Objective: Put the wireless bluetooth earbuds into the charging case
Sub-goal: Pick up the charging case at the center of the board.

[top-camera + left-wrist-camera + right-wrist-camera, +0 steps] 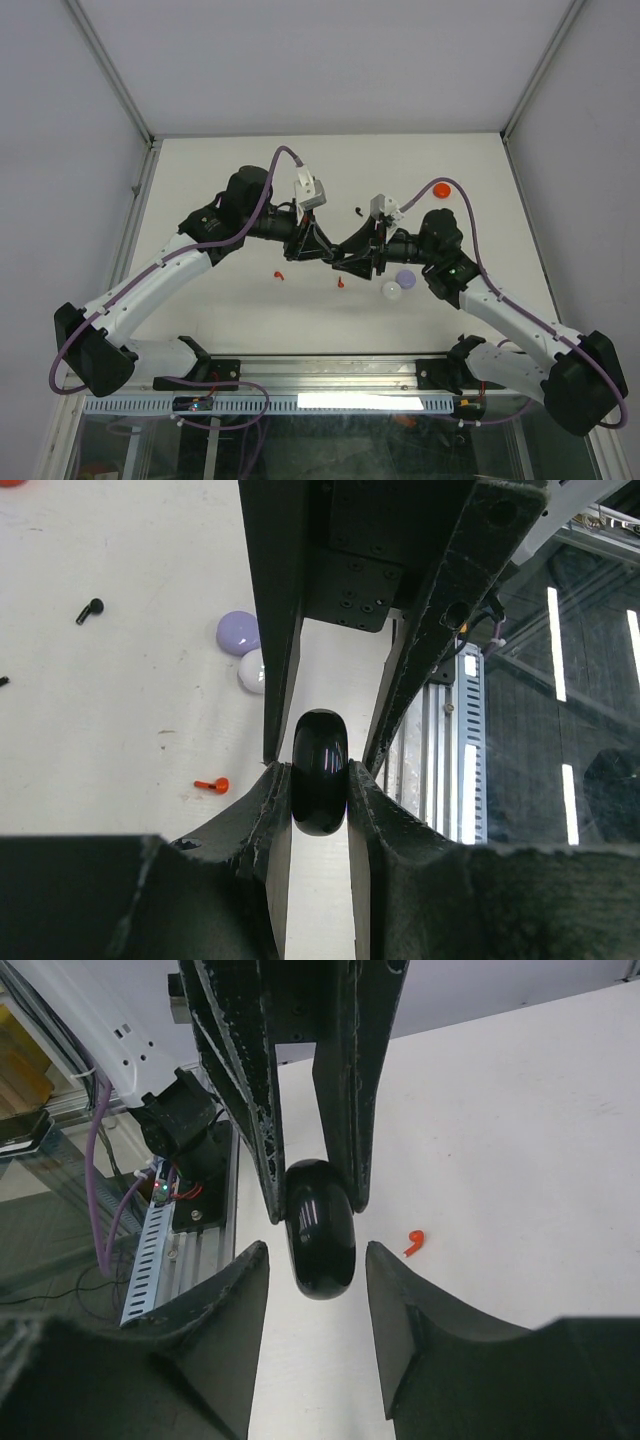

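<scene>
One black charging case (322, 1232) sits pinched in the left gripper (318, 772); the right gripper (317, 1252) straddles it, fingers apart, not touching.

Both arms (150, 285) wear white shells between black joints, each trailed by a lilac cable (264, 200). Grey camera blocks (310, 190) cap the wrists. Black, rough-edged fingers (240, 880) meet plates dotted with screws (352, 568).
</scene>
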Controlling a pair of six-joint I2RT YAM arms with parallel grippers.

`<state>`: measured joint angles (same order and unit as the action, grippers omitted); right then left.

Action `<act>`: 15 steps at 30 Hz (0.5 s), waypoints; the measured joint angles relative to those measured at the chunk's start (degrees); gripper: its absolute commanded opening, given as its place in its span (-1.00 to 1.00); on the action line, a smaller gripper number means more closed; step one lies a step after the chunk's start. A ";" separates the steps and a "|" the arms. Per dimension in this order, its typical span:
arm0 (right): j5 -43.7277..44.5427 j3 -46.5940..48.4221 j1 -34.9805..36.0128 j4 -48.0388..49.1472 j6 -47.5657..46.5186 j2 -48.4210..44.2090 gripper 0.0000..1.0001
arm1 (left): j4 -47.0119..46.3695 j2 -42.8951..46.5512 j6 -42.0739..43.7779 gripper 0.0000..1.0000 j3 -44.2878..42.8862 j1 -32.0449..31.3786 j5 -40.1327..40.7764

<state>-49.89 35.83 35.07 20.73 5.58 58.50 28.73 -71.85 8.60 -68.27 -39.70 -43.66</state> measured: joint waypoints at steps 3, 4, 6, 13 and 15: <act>-1.42 0.02 0.00 1.38 1.09 0.44 -0.12 | -0.02 0.00 -0.02 -1.00 0.00 0.00 -0.28; -1.95 0.02 0.00 1.97 1.60 0.63 -0.14 | -0.04 0.00 -0.02 -1.00 0.00 0.00 -0.37; -2.80 0.04 0.00 3.06 2.38 1.11 -0.20 | -0.17 0.09 -0.07 -1.00 0.00 0.00 -0.39; -4.15 0.28 -0.02 4.70 4.39 2.86 -0.60 | -2.21 2.60 -0.31 -1.00 0.76 0.00 -0.33; -4.68 0.44 0.00 5.20 4.83 2.97 -0.76 | -2.60 3.45 -0.35 -0.99 1.38 -0.07 -0.35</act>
<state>-54.57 36.27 35.07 25.93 10.41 61.47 26.13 -68.40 8.25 -66.89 -39.77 -44.01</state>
